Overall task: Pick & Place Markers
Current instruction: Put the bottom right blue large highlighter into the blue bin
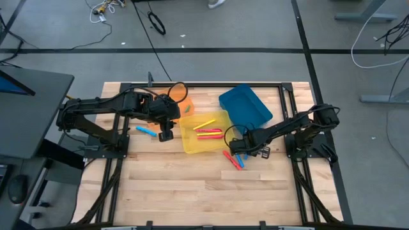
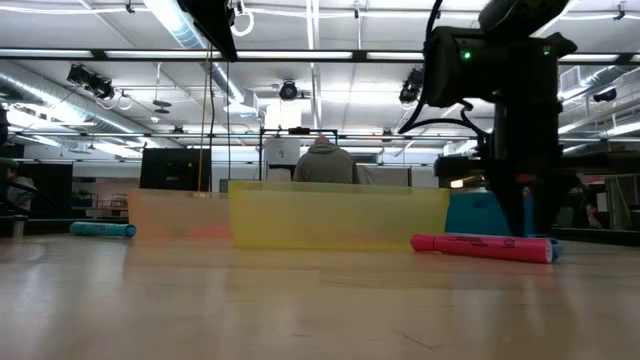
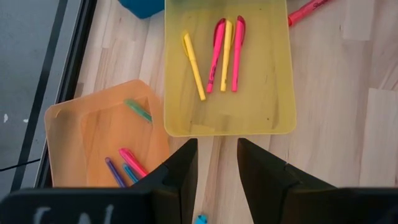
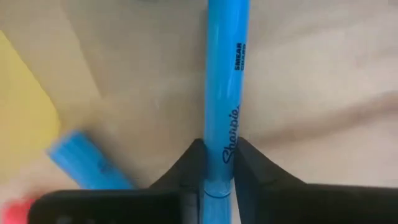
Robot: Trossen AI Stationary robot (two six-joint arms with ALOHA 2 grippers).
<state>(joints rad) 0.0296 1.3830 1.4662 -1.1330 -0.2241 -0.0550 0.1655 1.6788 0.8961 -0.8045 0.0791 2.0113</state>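
Here, your right gripper (image 4: 219, 163) clamps a blue Sharpie marker (image 4: 226, 81) lying on the wood table (image 1: 192, 191) beside the yellow translucent bin (image 1: 189, 145). Eight markers lie binned; several remain loose. Your left gripper (image 3: 216, 163) waits, parted, empty.

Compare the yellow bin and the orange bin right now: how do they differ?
The yellow bin holds four markers, yellow and pink; the orange bin holds a green, a purple, a pink and a blue one. The yellow bin lies square to the left gripper; the orange bin sits turned, off to one side. Both are translucent and stand on the table.
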